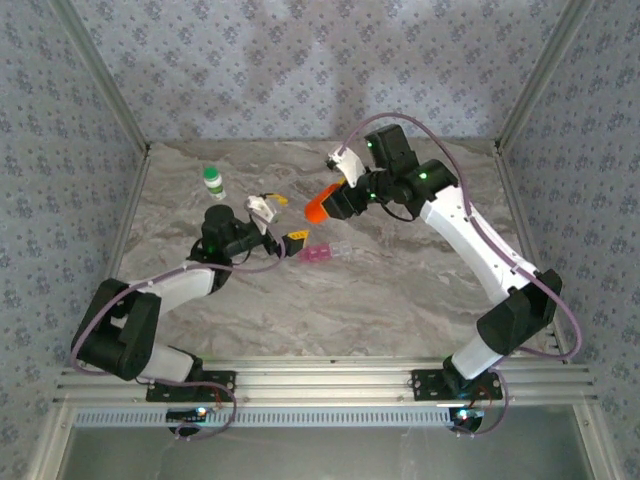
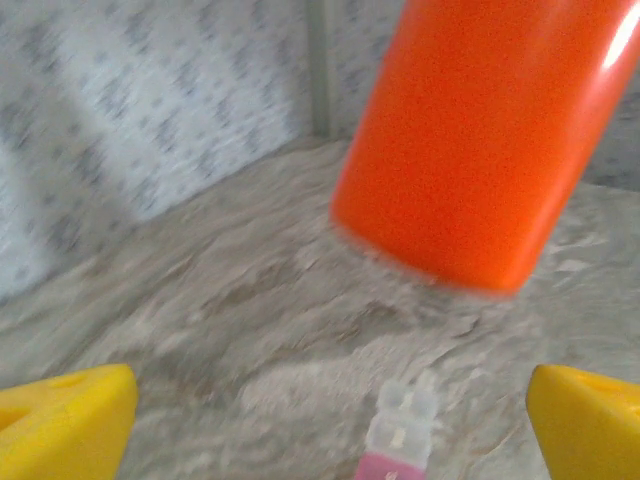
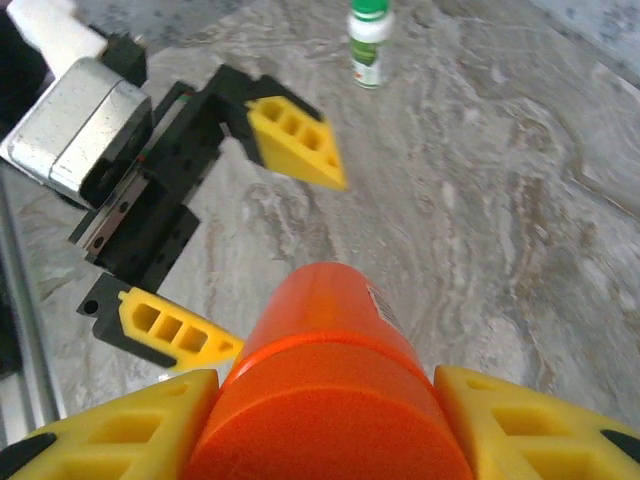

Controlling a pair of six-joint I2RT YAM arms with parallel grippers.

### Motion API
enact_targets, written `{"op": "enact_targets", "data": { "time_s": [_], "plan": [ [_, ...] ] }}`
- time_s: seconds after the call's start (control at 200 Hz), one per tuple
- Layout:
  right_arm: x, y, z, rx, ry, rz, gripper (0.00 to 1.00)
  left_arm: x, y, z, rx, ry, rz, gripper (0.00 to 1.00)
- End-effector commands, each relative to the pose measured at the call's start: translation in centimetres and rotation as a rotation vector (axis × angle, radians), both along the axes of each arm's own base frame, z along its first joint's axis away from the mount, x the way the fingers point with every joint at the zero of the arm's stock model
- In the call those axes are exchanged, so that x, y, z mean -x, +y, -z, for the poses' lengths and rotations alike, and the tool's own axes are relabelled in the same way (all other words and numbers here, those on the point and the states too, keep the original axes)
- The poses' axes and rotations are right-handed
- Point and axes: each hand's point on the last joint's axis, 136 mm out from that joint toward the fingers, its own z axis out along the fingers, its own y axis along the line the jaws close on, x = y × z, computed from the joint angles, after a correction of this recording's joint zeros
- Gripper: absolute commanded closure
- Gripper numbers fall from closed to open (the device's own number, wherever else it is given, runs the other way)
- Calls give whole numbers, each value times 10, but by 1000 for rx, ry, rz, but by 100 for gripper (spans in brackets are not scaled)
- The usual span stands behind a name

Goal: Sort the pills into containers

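Sorting looked barely begun: the right tool [image 3: 325, 420] gripped a tilted orange plastic bottle [image 3: 322, 330] at mid-frame, while the left tool [image 1: 283, 222] gaped wide just beside the clear-and-pink strip pill box [image 1: 326, 253].

Flat pink-and-clear pill box [image 1: 327, 253]

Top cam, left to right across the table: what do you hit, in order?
Order: green-capped white bottle → left end effector, open → orange bottle, gripped by the right end effector.
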Motion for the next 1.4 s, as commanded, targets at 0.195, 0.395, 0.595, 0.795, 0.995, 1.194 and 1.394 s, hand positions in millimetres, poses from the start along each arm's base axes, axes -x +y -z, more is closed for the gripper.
{"op": "enact_targets", "data": {
  "time_s": [0.195,0.395,0.595,0.795,0.995,1.194,1.394],
  "plan": [
    [34,20,-17,-69,-101,-274,71,37,-28,-9,-57,-49,282,2],
    [33,24,-11,-30,-122,-299,72,45,-34,-15,-67,-49,319,8],
    [44,26,-4,-3,-92,-355,72,48,-37,-18,-70,-52,334,11],
    [53,28,-3,7,-87,-388,72,50,-38,-20,-78,-48,340,18],
    [55,30,-6,14,-92,-395,72,56,-41,-18,-98,-43,362,21],
    [55,30,-5,26,-88,-390,72,61,-41,-19,-100,-67,376,30],
    [55,29,-4,37,-83,-384,72,65,-40,-24,-95,-93,382,38]
  ]
}}
